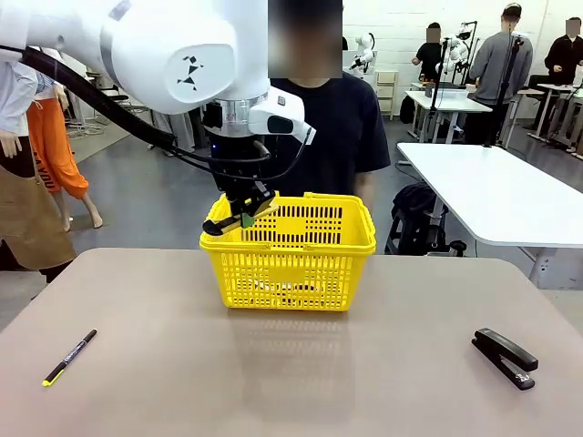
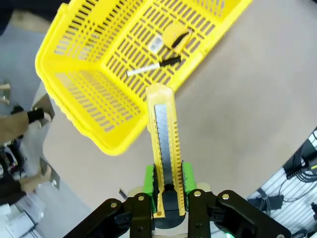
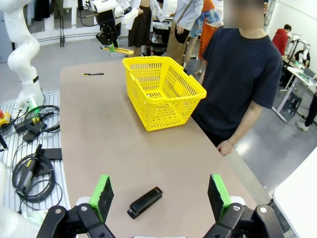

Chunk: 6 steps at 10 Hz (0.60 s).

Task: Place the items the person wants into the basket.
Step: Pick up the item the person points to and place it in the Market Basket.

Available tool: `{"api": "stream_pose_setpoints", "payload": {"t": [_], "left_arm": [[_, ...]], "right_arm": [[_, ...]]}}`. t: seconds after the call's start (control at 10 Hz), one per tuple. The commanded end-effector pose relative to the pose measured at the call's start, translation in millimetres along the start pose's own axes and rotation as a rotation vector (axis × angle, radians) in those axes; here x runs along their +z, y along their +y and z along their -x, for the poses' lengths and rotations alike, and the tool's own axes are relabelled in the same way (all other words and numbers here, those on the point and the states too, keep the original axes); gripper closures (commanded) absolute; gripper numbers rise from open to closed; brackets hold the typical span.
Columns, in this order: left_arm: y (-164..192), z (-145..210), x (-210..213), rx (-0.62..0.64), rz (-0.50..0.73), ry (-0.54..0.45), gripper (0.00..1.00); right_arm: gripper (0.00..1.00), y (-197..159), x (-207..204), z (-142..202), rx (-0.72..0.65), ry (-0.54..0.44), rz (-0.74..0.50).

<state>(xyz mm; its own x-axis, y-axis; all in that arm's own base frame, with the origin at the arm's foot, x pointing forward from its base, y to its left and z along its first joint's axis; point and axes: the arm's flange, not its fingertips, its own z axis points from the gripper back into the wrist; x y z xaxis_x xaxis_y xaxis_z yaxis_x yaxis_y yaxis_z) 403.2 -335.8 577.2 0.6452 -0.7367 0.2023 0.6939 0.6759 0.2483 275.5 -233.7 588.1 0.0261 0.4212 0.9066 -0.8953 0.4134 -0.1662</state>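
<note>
My left gripper point(image 1: 242, 215) hangs over the left rim of the yellow basket point(image 1: 301, 247), shut on a slim yellow utility knife point(image 1: 246, 215). In the left wrist view the knife point(image 2: 163, 134) sticks out from between the green pads point(image 2: 148, 179) of the left gripper point(image 2: 167, 184), pointing toward the basket point(image 2: 84, 94). On the basket's floor lie a yellow-and-black tape measure point(image 2: 177, 37) and a white marker with a black cap point(image 2: 148, 69). My right gripper point(image 3: 160, 196) is open and held high, off to the right. The person point(image 1: 328, 118) stands behind the basket.
A black stapler point(image 1: 504, 358) lies at the front right of the table. A thin black pen with a yellow tip point(image 1: 70, 357) lies at the front left. White tables and other people stand farther back.
</note>
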Motion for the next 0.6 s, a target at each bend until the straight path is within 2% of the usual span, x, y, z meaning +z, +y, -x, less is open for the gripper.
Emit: {"api": "stream_pose_setpoints", "payload": {"t": [0.0, 0.1, 0.2, 0.3, 0.5], "left_arm": [[13.7, -9.4, -9.9, -0.04, 0.019, -0.019, 0.74], [20.7, -16.2, -13.0, -0.01, 0.043, -0.02, 0.74], [24.4, -20.6, -9.7, 0.101, 0.07, -0.031, 0.74], [10.1, -10.7, -14.6, -0.008, 0.017, -0.015, 0.74], [10.1, -10.7, -14.6, -0.008, 0.017, -0.015, 0.74]], "right_arm": [[0.0, -2.0, -0.3, 0.3, 0.017, -0.025, 0.003], [0.0, -2.0, -0.3, 0.3, 0.017, -0.025, 0.003], [0.0, -2.0, -0.3, 0.3, 0.017, -0.025, 0.003], [0.0, -2.0, -0.3, 0.3, 0.017, -0.025, 0.003], [0.0, -2.0, -0.3, 0.3, 0.017, -0.025, 0.003]]}}
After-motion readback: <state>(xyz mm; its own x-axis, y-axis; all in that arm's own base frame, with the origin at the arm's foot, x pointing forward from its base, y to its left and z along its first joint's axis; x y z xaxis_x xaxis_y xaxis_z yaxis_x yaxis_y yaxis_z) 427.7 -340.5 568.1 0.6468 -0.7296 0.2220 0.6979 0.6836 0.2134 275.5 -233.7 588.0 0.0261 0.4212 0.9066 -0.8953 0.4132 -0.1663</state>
